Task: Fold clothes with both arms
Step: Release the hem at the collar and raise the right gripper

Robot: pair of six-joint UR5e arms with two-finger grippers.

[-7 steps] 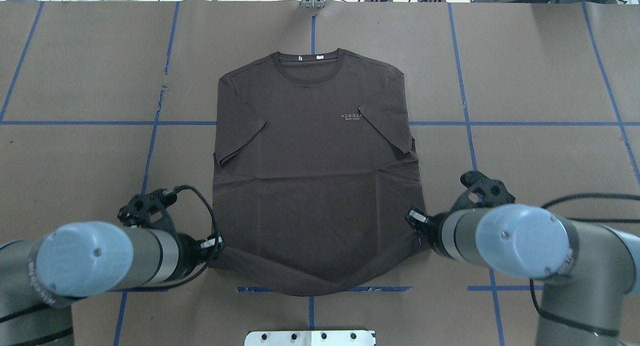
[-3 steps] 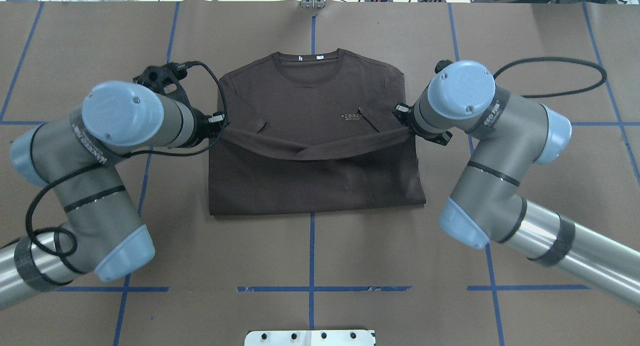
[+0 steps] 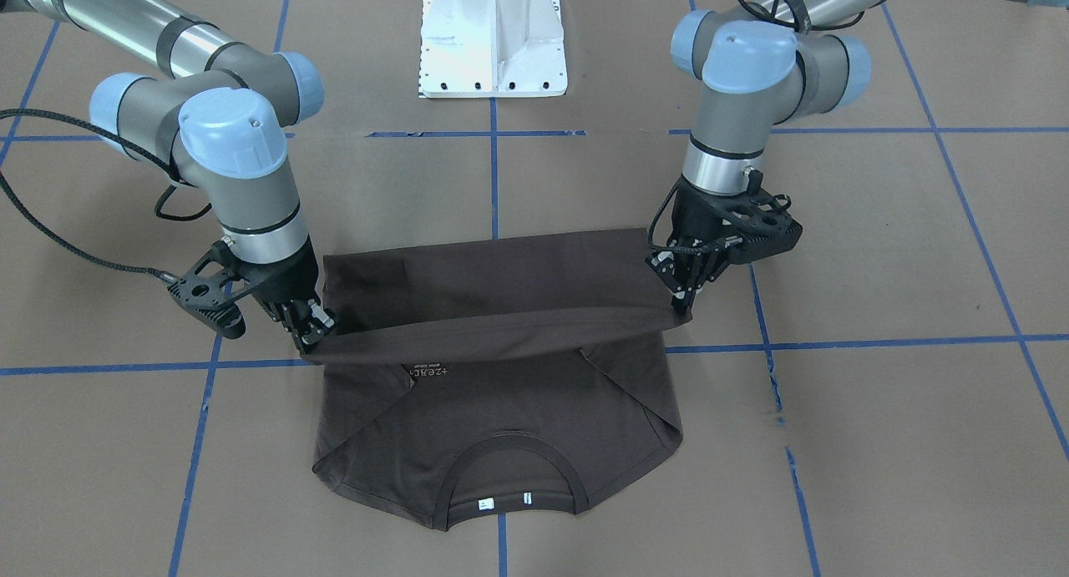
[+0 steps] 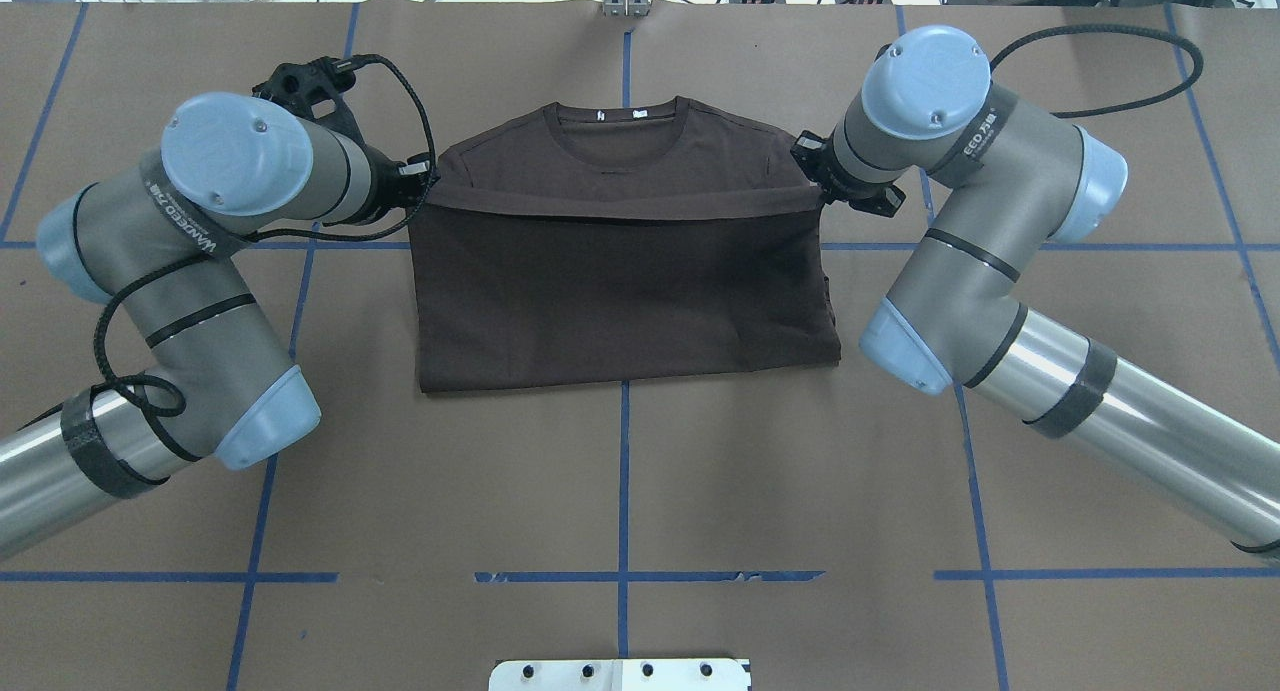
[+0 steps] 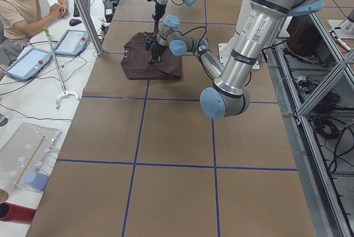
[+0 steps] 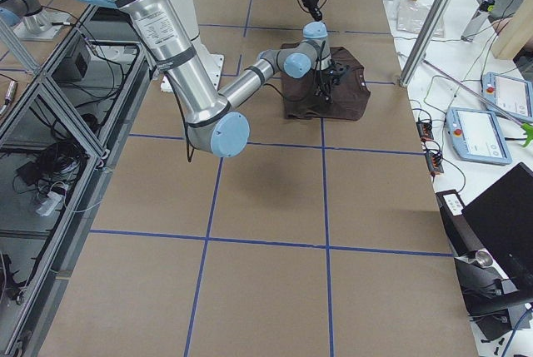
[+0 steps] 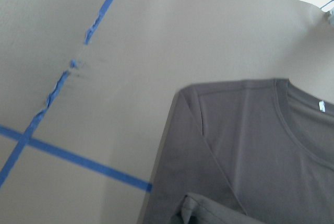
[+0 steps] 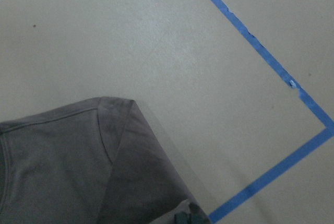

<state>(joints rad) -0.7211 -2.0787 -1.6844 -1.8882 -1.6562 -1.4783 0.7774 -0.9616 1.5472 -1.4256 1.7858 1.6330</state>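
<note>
The dark brown T-shirt (image 4: pixel 620 291) lies on the brown paper table, collar (image 4: pixel 617 131) at the far side. Its bottom hem (image 4: pixel 620 207) is lifted and stretched in a sagging band across the chest, just short of the collar. My left gripper (image 4: pixel 425 179) is shut on the hem's left corner and my right gripper (image 4: pixel 808 169) on its right corner. From the front, the left gripper (image 3: pixel 683 300) and right gripper (image 3: pixel 314 340) hold the hem (image 3: pixel 493 333) above the lower layer (image 3: pixel 501 410); the chest print peeks out under it. Both wrist views show the shoulders (image 7: pixel 250 145) (image 8: pixel 62 161) below.
Blue tape lines (image 4: pixel 623 577) grid the table. The white pedestal base (image 3: pixel 493 38) stands at the robot's side. A black cable (image 4: pixel 1100 46) loops behind the right arm. A person (image 5: pixel 22 5) sits at a side desk with tablets (image 5: pixel 30 63) beyond the far edge.
Both grippers have carried the hem from the near edge up and away toward the collar. The fold now covers the chest print in the overhead view, and the near fold line has moved farther back.
</note>
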